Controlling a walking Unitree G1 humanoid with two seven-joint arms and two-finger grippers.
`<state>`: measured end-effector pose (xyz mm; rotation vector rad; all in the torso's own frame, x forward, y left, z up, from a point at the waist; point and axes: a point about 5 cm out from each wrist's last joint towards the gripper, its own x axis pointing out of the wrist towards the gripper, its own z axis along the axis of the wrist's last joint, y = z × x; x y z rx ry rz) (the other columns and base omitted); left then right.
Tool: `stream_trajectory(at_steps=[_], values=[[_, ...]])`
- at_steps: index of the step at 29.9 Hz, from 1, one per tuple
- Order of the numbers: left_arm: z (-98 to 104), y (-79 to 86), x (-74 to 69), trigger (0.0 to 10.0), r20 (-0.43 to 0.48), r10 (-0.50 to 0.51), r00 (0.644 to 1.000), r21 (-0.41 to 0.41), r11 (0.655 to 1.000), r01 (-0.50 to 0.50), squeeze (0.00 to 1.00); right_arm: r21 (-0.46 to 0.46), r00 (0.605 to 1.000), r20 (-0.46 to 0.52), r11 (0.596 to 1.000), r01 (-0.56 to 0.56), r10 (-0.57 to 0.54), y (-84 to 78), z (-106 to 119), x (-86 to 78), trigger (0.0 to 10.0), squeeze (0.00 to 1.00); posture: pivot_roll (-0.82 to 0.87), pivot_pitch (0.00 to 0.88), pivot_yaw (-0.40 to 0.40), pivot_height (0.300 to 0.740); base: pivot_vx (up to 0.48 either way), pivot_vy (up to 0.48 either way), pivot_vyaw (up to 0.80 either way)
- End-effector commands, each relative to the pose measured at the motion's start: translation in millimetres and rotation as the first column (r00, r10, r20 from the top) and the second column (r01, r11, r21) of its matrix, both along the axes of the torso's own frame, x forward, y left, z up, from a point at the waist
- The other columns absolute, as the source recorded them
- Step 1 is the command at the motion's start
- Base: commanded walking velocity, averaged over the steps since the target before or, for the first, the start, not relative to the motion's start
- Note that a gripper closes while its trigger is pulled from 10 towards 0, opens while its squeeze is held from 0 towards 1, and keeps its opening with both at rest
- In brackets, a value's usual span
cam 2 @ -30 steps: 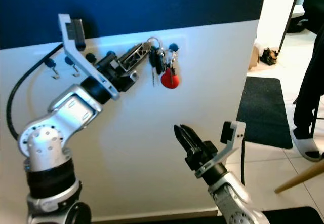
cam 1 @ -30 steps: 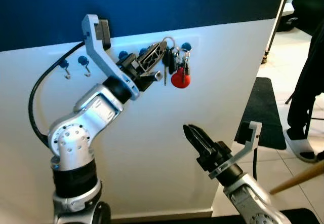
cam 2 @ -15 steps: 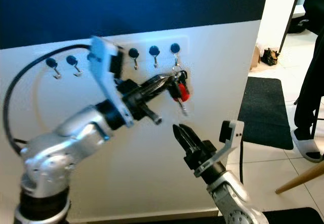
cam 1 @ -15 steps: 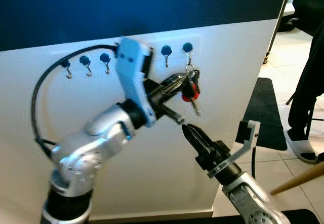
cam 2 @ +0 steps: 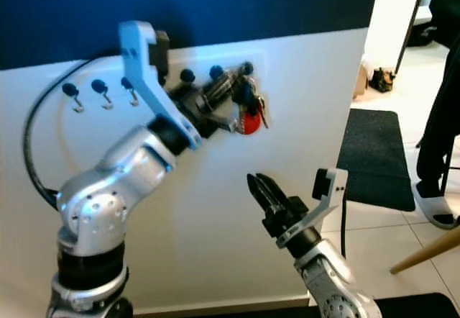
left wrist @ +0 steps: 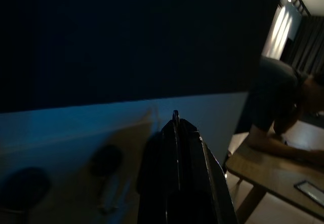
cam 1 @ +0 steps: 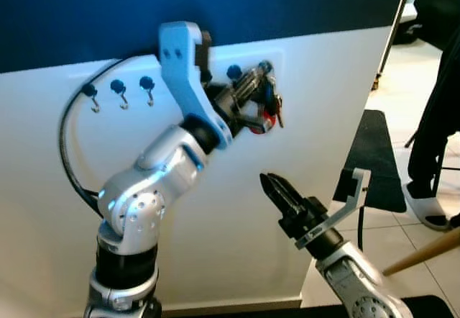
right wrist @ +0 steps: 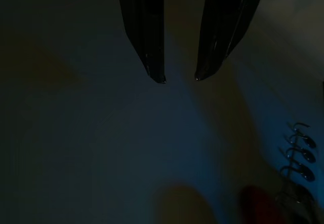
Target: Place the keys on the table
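Left eye view shows the left gripper (cam 1: 253, 91) – pinching the keys (cam 1: 267, 109) – has swung back up beside the hooks (cam 1: 118, 91), so no worktop drop yet – the right gripper (cam 1: 277, 188), slightly spread, waits below.

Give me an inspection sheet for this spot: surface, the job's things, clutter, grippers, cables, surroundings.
Surface: white wall panel under a dark blue band, with a row of hooks.
Job's things: keys with a red tag, by the rightmost hooks, at the left gripper's tips.
Clutter: nothing seen.
Grippers: left gripper shut on the keys; right gripper lower, slightly open, holding nothing.
Cables: black cable looping beside the left arm.
Surroundings: dark mat on tiled floor; a person's leg.
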<state>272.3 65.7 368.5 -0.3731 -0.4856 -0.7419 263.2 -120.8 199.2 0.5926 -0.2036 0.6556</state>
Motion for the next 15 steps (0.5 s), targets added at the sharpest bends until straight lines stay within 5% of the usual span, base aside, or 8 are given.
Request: stream_trajectory(at_steps=[1, 11, 15], values=[[4.1, 2.1, 1.0, 10.0, 0.009, -0.014, 1.0, -0.041, 0.999, 0.014, 0.0, 0.001, 1.0, -0.023, 1.0, -0.001, 0.001, 0.7, -4.9, -0.6, 10.0, 0.0, 0.11, 0.152, 0.131, 0.74, 0.0, 0.0, 0.0], [10.6, 21.3, 3.3, 10.0, 0.002, 0.018, 1.0, -0.117, 0.993, -0.017, 0.0, -0.002, 1.0, -0.018, 1.0, -0.004, 0.004, 0.4, -3.3, -0.2, 10.0, 0.0, 0.09, 0.144, 0.126, 0.74, 0.0, 0.0, 0.0], [8.3, 41.5, -8.9, 10.0, 0.036, -0.099, 0.994, -0.123, 0.987, 0.102, 0.0, -0.007, 1.0, -0.021, 1.0, 0.002, -0.002, -1.3, -3.9, -0.9, 10.0, 0.0, 0.09, 0.148, 0.127, 0.74, 0.0, 0.0, 0.0]])
